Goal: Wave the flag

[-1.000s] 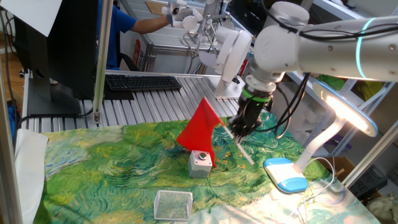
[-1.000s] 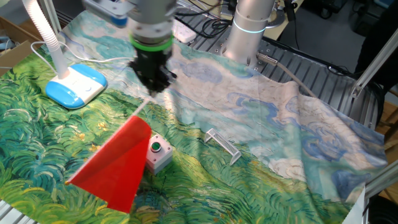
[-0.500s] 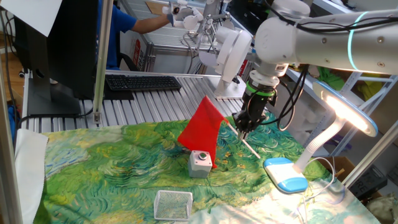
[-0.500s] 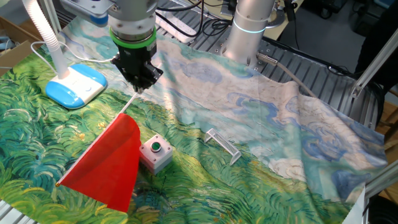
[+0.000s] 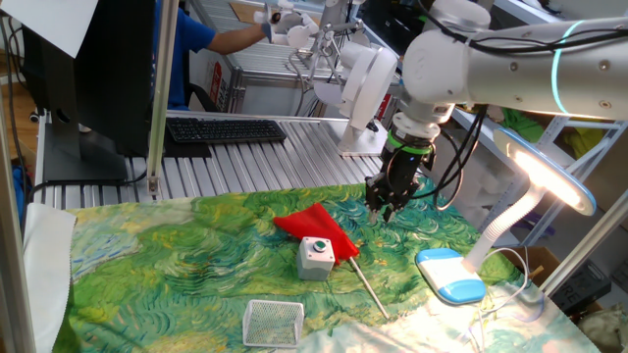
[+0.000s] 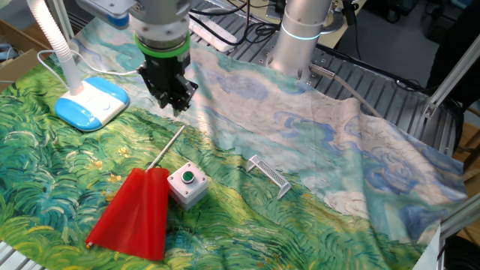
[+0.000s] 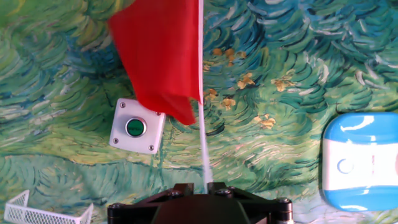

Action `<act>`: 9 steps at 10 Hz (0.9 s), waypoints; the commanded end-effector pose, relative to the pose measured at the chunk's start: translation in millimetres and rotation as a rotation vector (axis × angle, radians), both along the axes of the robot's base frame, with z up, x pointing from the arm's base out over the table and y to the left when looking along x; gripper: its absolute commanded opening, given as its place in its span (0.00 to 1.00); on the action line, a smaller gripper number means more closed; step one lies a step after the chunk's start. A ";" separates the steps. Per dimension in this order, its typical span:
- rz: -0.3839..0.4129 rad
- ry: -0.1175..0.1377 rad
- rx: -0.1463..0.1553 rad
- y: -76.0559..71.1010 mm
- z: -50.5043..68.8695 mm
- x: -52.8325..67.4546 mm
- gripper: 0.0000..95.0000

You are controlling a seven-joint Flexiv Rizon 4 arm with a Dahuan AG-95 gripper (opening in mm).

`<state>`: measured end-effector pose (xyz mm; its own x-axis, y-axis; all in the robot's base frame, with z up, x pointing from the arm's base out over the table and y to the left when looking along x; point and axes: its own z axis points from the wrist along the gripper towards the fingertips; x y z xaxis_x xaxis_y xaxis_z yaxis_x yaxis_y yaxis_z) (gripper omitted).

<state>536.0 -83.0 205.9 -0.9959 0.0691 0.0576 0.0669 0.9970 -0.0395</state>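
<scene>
The flag lies flat on the painted cloth. Its red pennant (image 5: pixel 312 226) rests beside the grey button box, and the pale stick (image 5: pixel 368 289) runs toward the table's front. In the other fixed view the pennant (image 6: pixel 135 221) lies at the near edge, and the stick (image 6: pixel 169 146) points up toward my gripper (image 6: pixel 176 105). My gripper (image 5: pixel 381 211) hovers above the cloth, clear of the flag, open and empty. In the hand view the pennant (image 7: pixel 161 50) lies at the top and the stick (image 7: pixel 202 143) runs from it toward my gripper (image 7: pixel 200 186).
A grey box with a green button (image 5: pixel 316 257) sits against the pennant. A small white wire basket (image 5: pixel 273 322) lies near the front. A lamp with a blue and white base (image 5: pixel 449 275) stands at the right. A keyboard (image 5: pixel 226 129) and a person are behind the table.
The flag was held up in my gripper with the pennant raised. Now it has dropped and lies flat on the cloth, and my gripper stays above it, empty.
</scene>
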 end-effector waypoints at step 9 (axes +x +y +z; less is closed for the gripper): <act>-0.125 0.166 -0.005 9.6 -5.1 -6.0 0.40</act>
